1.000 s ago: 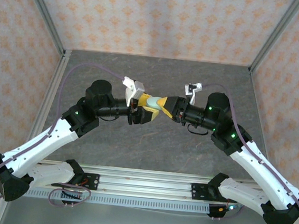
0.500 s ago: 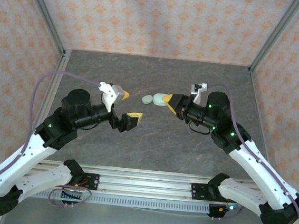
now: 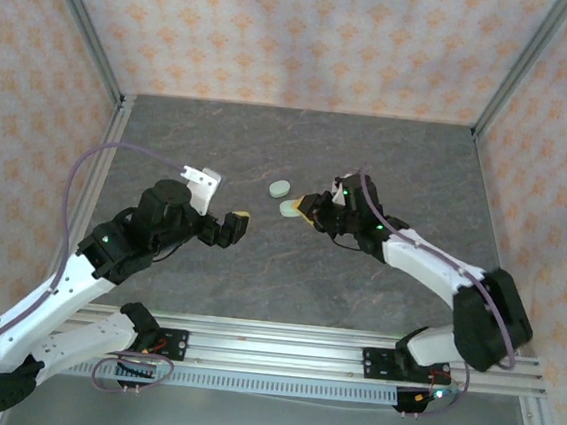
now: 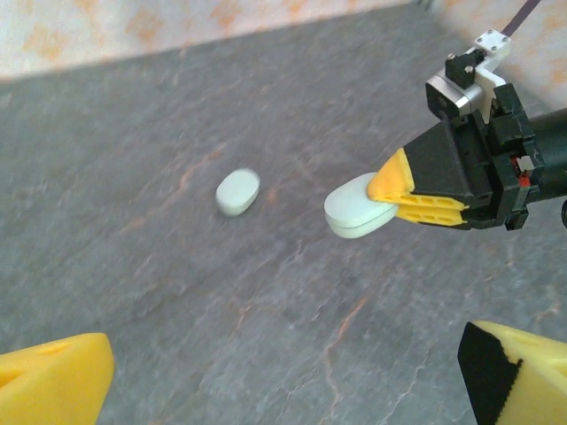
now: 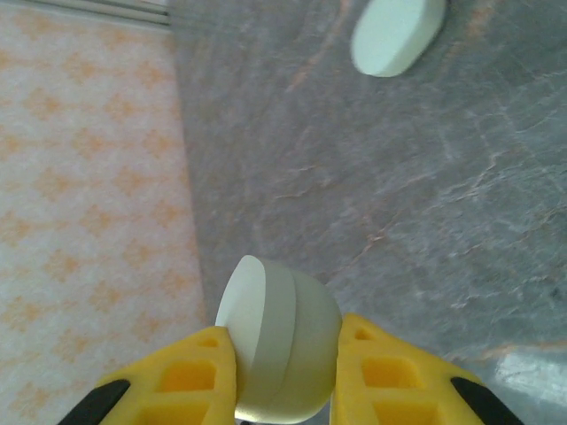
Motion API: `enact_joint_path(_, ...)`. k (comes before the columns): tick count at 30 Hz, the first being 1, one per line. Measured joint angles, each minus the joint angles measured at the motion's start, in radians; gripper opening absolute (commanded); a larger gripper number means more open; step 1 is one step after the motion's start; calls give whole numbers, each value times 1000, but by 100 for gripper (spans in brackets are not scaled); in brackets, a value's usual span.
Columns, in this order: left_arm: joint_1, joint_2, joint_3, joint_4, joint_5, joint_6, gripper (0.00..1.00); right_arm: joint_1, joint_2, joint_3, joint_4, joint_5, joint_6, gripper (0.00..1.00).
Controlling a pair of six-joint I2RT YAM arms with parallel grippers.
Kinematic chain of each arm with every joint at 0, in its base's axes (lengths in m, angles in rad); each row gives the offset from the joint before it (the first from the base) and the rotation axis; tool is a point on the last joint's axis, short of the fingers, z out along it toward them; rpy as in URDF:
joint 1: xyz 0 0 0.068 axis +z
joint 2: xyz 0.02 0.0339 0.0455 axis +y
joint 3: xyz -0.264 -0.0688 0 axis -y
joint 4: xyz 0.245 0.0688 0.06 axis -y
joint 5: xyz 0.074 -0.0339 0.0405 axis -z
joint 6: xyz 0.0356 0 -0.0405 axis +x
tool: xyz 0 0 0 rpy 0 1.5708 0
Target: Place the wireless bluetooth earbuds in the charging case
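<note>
One pale green case (image 3: pixel 279 187) lies flat on the gray desk (image 3: pixel 389 162), bare room all around. The right gripper (image 3: pixel 309 213) pinches a second case (image 3: pixel 291 208) just beside it. The left gripper (image 3: pixel 234 222) gapes wide, holding nothing.

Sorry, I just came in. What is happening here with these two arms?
The right gripper is shut on a pale green oval case and holds it by one end. The left gripper is open and empty, apart from it. A second green case lies on the table nearby.
</note>
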Motion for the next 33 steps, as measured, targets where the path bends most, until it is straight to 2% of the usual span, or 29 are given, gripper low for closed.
enact_joint_path(6, 25, -21, -107, -3, -51, -86, 100, 0, 208, -2, 156, -53, -10, 15)
enact_joint_path(13, 95, -18, -181, 5, -87, -176, 100, -2, 412, -19, 319, -109, -15, 16)
enact_joint_path(15, 107, -8, -185, 13, -93, -190, 100, -2, 417, -30, 355, -114, -11, 22)
enact_joint_path(18, 117, 8, -189, 35, -96, -204, 100, -2, 415, -44, 369, -116, -23, 41)
enact_joint_path(22, 147, 26, -190, 43, -103, -210, 100, -2, 354, -56, 290, -96, -82, 61)
enact_joint_path(27, 234, 24, -190, 41, -115, -200, 100, -2, 165, -69, 74, -29, -182, 68)
enact_joint_path(31, 299, -3, -188, 27, -166, -147, 100, -10, -28, -42, -145, 98, -301, 75)
enact_joint_path(33, 320, -24, -188, 28, -207, -108, 100, -16, -110, -10, -245, 195, -371, 85)
